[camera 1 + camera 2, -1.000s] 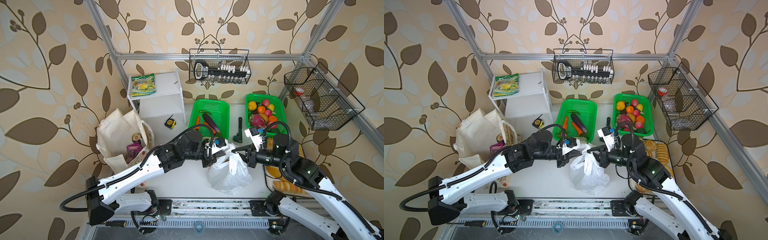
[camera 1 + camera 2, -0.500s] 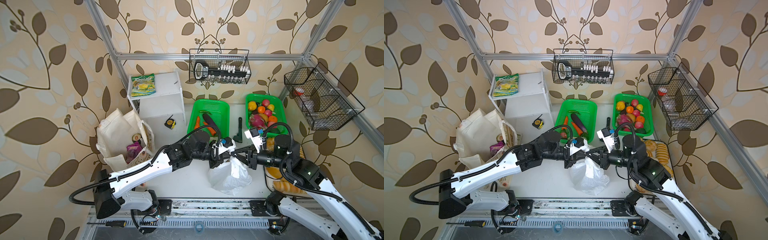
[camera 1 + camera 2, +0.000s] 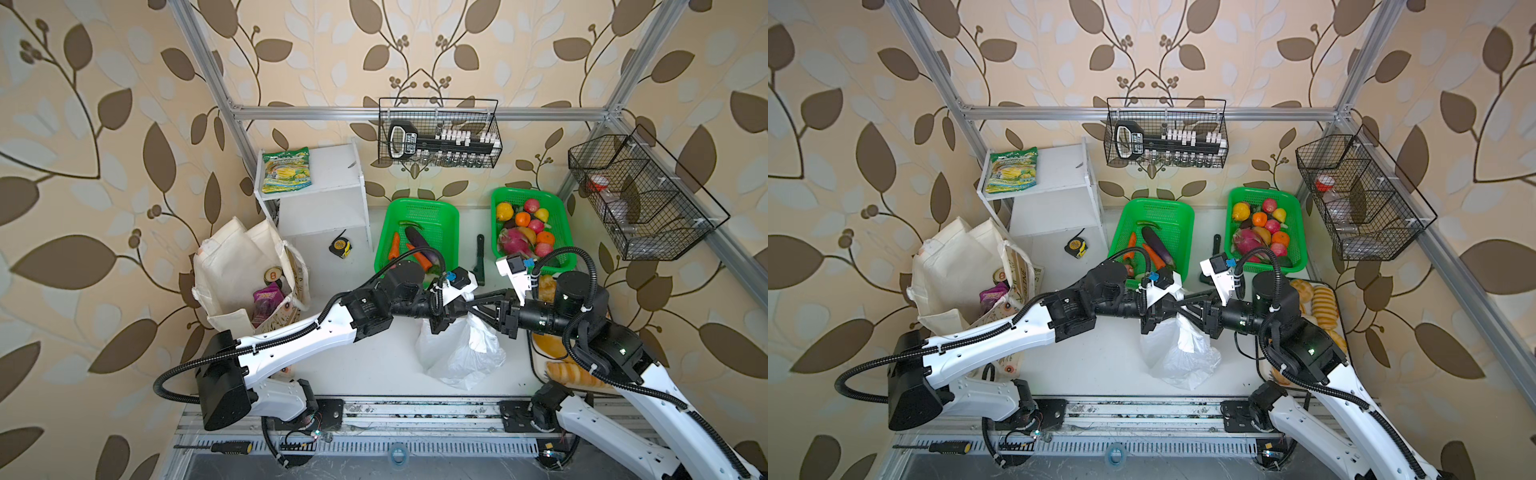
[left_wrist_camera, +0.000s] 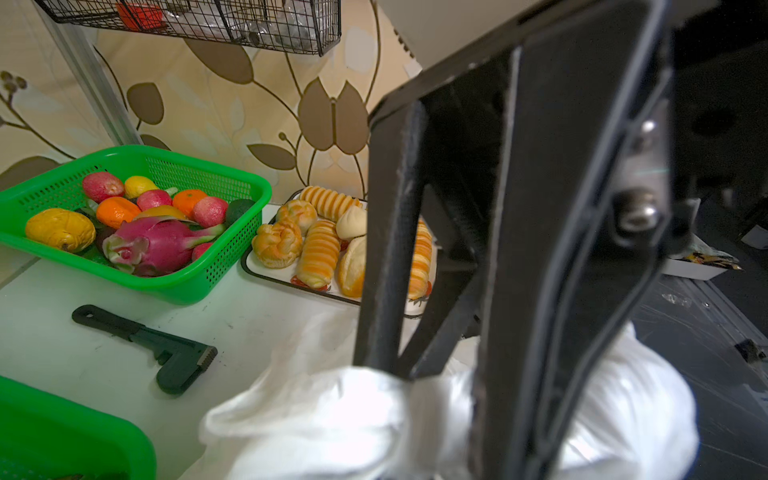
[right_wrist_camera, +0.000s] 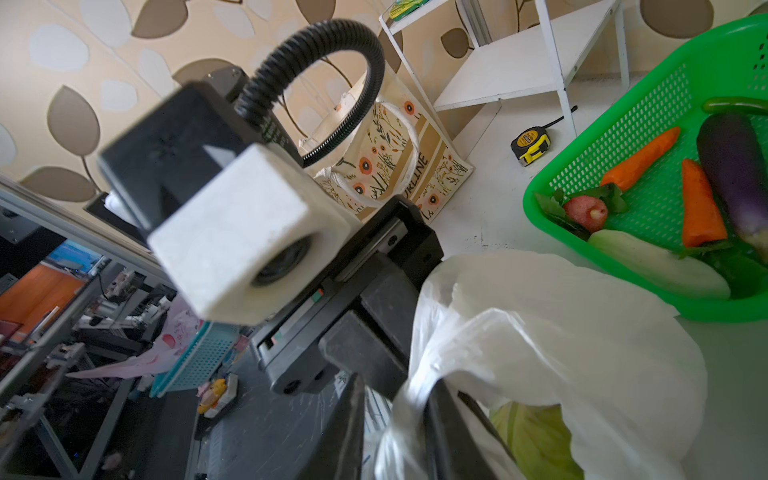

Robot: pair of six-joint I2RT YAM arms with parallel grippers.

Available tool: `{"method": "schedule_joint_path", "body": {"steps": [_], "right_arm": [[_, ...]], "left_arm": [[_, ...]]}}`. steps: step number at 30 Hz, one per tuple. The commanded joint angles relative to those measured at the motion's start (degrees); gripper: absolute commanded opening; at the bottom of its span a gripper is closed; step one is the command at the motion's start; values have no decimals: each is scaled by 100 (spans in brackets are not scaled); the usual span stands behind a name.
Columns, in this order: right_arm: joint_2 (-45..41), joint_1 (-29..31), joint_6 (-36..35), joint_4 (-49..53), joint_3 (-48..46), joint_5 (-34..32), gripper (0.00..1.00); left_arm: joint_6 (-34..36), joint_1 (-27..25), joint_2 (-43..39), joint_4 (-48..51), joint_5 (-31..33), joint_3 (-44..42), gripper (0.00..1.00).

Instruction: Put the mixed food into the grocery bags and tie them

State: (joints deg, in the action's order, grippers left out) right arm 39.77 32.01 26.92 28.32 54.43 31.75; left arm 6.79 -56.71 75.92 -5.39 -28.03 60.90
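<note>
The thin white plastic bag (image 3: pixel 457 353) (image 3: pixel 1179 353) stands mid-table, with pale green cabbage (image 5: pixel 536 440) showing inside it. Both grippers meet tip to tip just above it. My left gripper (image 3: pixel 455 309) (image 3: pixel 1163 309) is shut on the bag's bunched top. White plastic (image 4: pixel 332 424) hides its fingertips in the left wrist view. My right gripper (image 3: pixel 473 306) (image 5: pixel 395 415) has its jaws apart, and a twisted handle strip runs loosely between them. The cream canvas tote (image 3: pixel 237 266) (image 5: pixel 399 166) stands at the left, holding the purple pouch (image 3: pixel 266 297) and a can (image 3: pixel 272 275).
Two green baskets stand behind the bag, one with vegetables (image 3: pixel 415 237) and one with fruit (image 3: pixel 528 232). A tray of bread rolls (image 4: pixel 316 245) lies at the right edge. A black wrench (image 4: pixel 158 349) and a tape measure (image 3: pixel 340 248) lie on the table. The white shelf (image 3: pixel 324 195) carries a yellow-green packet.
My left arm has reached right, bringing its gripper and the bag's top up to the right gripper. The right jaws have spread apart around the handle strip.
</note>
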Motion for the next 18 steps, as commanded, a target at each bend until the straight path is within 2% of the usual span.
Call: {"method": "schedule_joint_path", "body": {"steps": [1,4,7,15,18], "right_arm": [[-159,-99,-142,174,1,-192,42],[-312,-202,-160,182,39,-497,57],[-474,-263,-213,237,69,-934,63],[-808,-336,-140,426,42,-1944,65],[-958,-344,-87,455,-10,-2302,57]], "left_arm": [[-195,-48,13,-1277,-7,-133,0],[-182,-50,68,-1401,-9,-171,0],[-149,-46,82,-1479,25,-209,0],[-204,-48,242,-1550,-31,-158,0],[-229,-47,297,-1595,-27,-171,0]]}}
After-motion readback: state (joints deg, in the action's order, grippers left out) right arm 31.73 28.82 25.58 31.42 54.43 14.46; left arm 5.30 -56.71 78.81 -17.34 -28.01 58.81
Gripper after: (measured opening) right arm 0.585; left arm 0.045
